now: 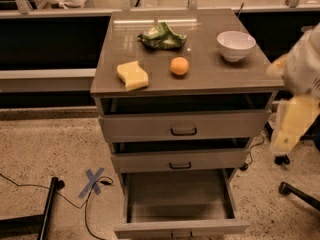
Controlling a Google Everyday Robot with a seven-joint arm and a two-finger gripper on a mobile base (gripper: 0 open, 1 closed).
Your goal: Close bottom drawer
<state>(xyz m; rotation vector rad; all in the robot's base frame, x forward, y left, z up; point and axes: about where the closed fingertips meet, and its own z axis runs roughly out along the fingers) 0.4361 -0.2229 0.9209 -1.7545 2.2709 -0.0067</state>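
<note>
The bottom drawer, lowest in the grey cabinet, stands pulled far out toward the camera, showing its wide shallow grey tray and a narrow front panel at the frame's lower edge. The cabinet top holds a yellow sponge, an orange, a white bowl and a crumpled green bag, and a blue tape cross marks the speckled floor to the left. The gripper hangs as a pale blur right of the cabinet, level with the upper drawers and apart from the bottom drawer; it is open.
</note>
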